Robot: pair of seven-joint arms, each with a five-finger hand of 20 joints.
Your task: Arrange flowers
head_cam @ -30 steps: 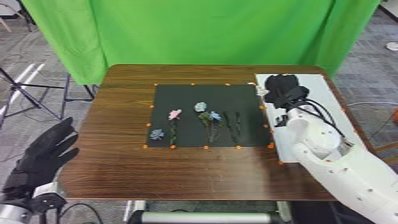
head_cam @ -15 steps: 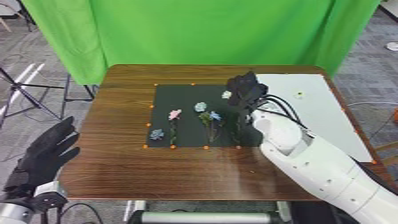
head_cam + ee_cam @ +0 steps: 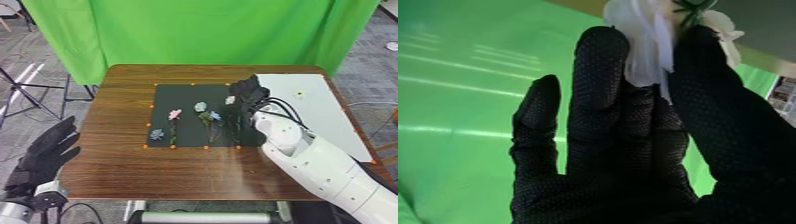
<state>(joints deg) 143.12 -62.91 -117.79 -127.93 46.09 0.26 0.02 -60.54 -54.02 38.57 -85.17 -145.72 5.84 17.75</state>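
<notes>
White flower (image 3: 230, 100) held by right hand (image 3: 250, 91) over right side of black mat (image 3: 173, 94). Pink flower (image 3: 175, 113) laid farther left. White board (image 3: 304, 112) placed alongside.

room beyond mat (image 3: 182, 95), stems (image 3: 235, 125) seemingly near hand (image 3: 247, 94)

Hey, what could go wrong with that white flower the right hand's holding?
The right hand pinches the white flower by its petals, so they might crease or slip free. The flower is near the dark stems on the black mat, and could end up out of line with them. The hand might also nudge the pale blue flower beside it.
</notes>
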